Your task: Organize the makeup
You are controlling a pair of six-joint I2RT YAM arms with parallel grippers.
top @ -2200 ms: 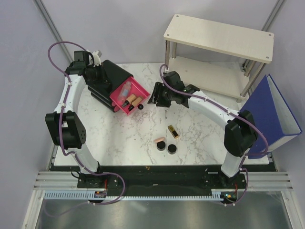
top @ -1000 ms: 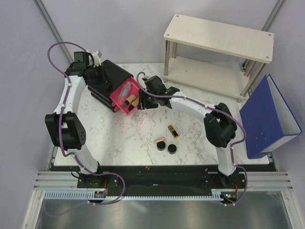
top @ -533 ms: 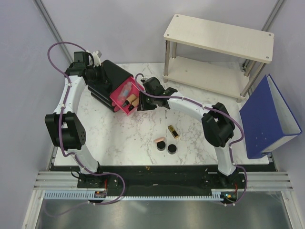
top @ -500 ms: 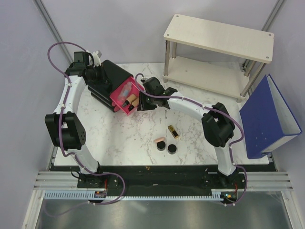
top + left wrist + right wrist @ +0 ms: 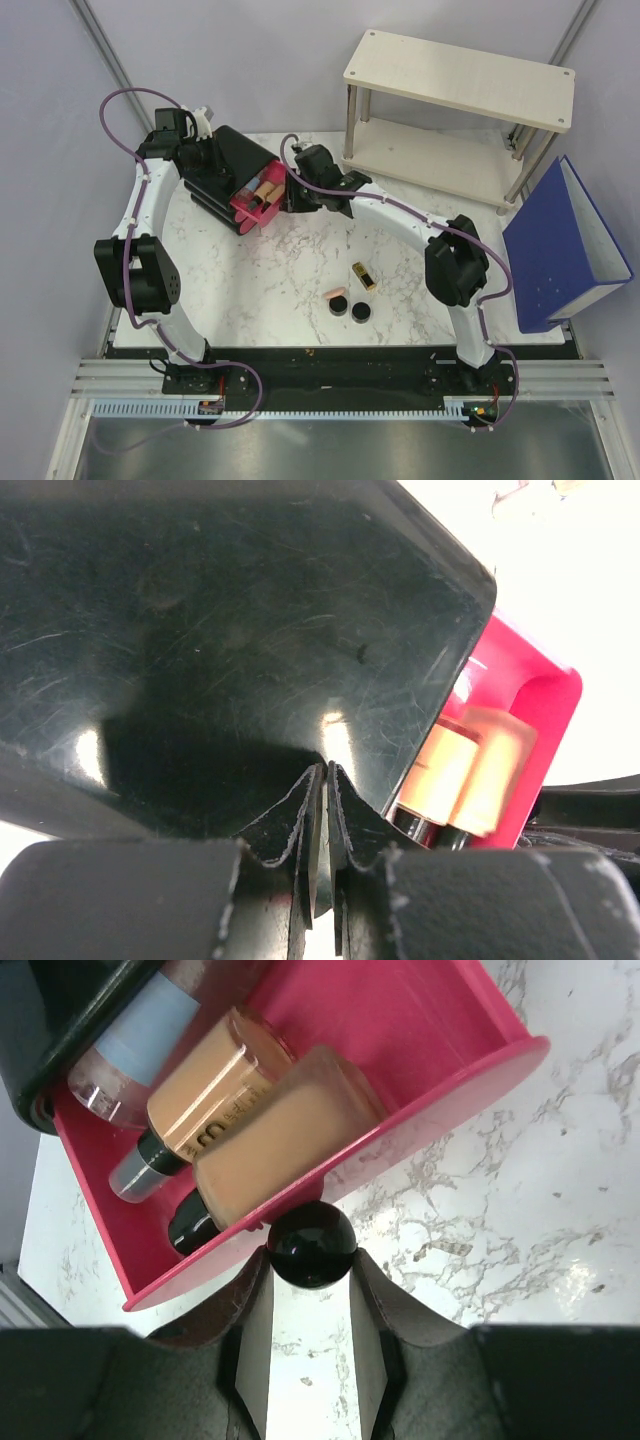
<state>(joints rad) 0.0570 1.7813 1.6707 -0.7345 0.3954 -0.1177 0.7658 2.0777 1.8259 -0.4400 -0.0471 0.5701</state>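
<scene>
Your right gripper (image 5: pixel 311 1258) is clamped on the black knob (image 5: pixel 312 1243) of the pink drawer (image 5: pixel 430 1030). Its wrist view shows a finger tight against each side of the knob.

That view also gives you the contents. 2 peach tubes (image 5: pixel 285 1130) with black caps lie side by side against the front wall. A bluish tube (image 5: pixel 140 1025) lies behind them, partly under the edge of the black box (image 5: pixel 200 630).

The top view shows the tubes only as small shapes, but it adds what the wrist cannot. The drawer stands partly out of the box, and 4 pieces lie loose on the table (image 5: pixel 250 290), well apart from it and nearer the front edge. They are a lipstick (image 5: pixel 364 276), a peach compact (image 5: pixel 335 295) and 2 black compacts (image 5: pixel 360 312). The peach one is just beside a black one, and the lipstick is near them.

Your left gripper (image 5: pixel 322 772) is at the far side of the box. The top view hides its fingers. Its wrist view shows them drawn together to a thin slit, tips against the glossy black face, with nothing seen between them. Past the box's corner, that view catches the drawer's end and 2 peach tube ends.
</scene>
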